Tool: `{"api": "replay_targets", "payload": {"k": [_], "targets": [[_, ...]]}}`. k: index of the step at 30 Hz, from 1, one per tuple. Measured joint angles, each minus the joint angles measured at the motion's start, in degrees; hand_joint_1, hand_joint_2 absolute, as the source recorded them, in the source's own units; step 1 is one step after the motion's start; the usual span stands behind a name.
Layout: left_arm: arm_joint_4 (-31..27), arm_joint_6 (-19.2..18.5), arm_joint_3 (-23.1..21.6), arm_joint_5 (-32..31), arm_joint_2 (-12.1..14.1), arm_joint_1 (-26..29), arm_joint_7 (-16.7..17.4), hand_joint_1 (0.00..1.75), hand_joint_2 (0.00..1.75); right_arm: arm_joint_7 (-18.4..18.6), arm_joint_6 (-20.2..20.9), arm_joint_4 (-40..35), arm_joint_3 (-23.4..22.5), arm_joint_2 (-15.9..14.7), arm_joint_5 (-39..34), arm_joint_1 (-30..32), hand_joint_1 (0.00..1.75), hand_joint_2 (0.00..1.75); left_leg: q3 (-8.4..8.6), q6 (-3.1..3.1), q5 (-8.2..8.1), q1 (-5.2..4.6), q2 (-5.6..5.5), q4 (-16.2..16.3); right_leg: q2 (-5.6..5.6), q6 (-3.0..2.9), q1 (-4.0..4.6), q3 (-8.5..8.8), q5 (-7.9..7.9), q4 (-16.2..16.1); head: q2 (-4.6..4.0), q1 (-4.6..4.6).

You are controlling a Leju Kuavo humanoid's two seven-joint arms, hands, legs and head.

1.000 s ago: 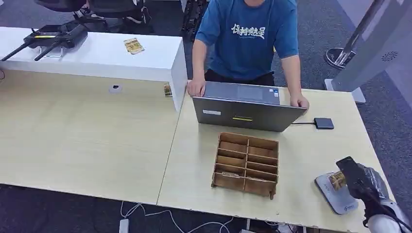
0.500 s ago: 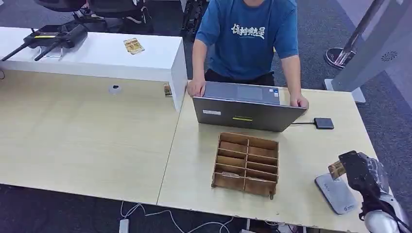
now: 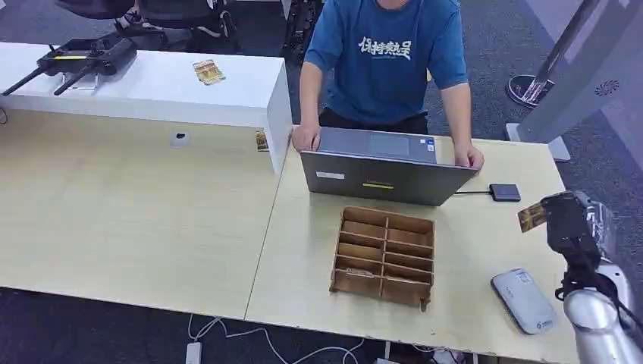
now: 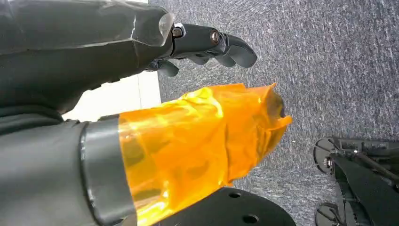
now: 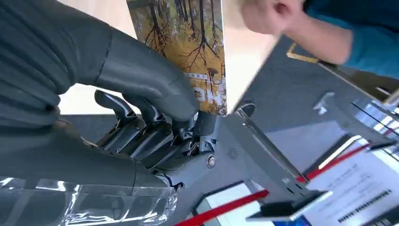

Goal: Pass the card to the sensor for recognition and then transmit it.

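Card: the card (image 3: pixel 531 218) is being pinched between thumb and fingers of the right hand (image 3: pixel 565 221), raised above the worktop (image 3: pixel 303 258), well clear of the sensor (image 3: pixel 524 300).
Left hand: the left hand (image 4: pixel 207 44) is being kept curled, nothing held.
Person: a person (image 3: pixel 388 57) is sitting behind the laptop (image 3: pixel 383 178).
Risk: only an edge is being gripped, so the card could be dropped in the handover.
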Motion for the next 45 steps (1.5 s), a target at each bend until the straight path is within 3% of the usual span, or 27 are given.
{"api": "replay_targets", "payload": {"k": [11, 17, 25, 31, 42, 43, 45], "targets": [[0.00, -1.31, -0.33, -1.24, 0.22, -0.35, 0.02, 0.00, 0.00, 8.34, -0.24, 4.23, 9.61, 4.41, 7.16, -21.51, 1.75, 1.75, -0.05, -0.06, 0.16, 0.01, -0.04, 0.00, -0.04, -0.05, 0.01, -0.10, 0.06, 0.11, 0.00, 0.00], [0.00, -1.44, -0.72, -1.36, 0.33, -0.53, 0.04, 0.00, 0.00, 10.51, -0.24, 7.82, 13.20, 6.51, 9.82, -29.37, 1.75, 1.75, -0.08, -0.06, 0.17, 0.01, -0.03, 0.00, -0.03, -0.10, 0.01, -0.16, 0.10, 0.11, 0.00, 0.00], [0.00, -1.90, -1.25, -1.62, 0.39, -0.54, 0.09, 0.00, 0.00, 12.44, -0.64, 10.47, 15.52, 8.37, 13.03, -34.01, 1.75, 1.75, -0.10, -0.06, 0.17, 0.01, -0.05, 0.00, -0.06, -0.10, 0.02, -0.16, 0.10, 0.10, 0.00, 0.02], [0.00, -2.43, -1.88, -2.51, 0.46, -0.54, 0.17, 0.00, 0.00, 16.16, -1.90, 13.16, 18.45, 10.23, 22.24, -36.96, 1.75, 1.75, -0.08, -0.06, 0.17, 0.03, -0.06, 0.00, -0.06, -0.10, 0.04, -0.16, 0.10, 0.11, 0.00, 0.00], [0.00, -2.40, -2.12, -2.43, 0.46, -0.53, 0.17, 0.00, 0.00, 16.13, -1.44, 15.38, 19.15, 11.15, 23.52, -37.05, 1.75, 1.75, -0.09, -0.06, 0.17, 0.02, -0.07, 0.01, -0.08, -0.10, 0.03, -0.16, 0.10, 0.08, 0.00, 0.02], [0.00, -2.38, -2.12, -2.41, 0.46, -0.53, 0.17, 0.00, 0.00, 16.07, -1.44, 15.58, 19.15, 11.21, 23.44, -37.05, 1.19, 1.75, -0.09, -0.06, 0.17, 0.03, -0.07, 0.01, -0.08, -0.10, 0.03, -0.16, 0.10, 0.08, 0.00, 0.02], [0.00, -2.38, -2.12, -2.38, 0.46, -0.54, 0.17, 0.00, 0.00, 15.67, -1.42, 15.93, 19.13, 11.26, 23.04, -37.00, 1.19, 1.75, -0.09, -0.06, 0.17, 0.03, -0.07, 0.01, -0.08, -0.10, 0.04, -0.16, 0.10, 0.08, 0.00, 0.02]]}}
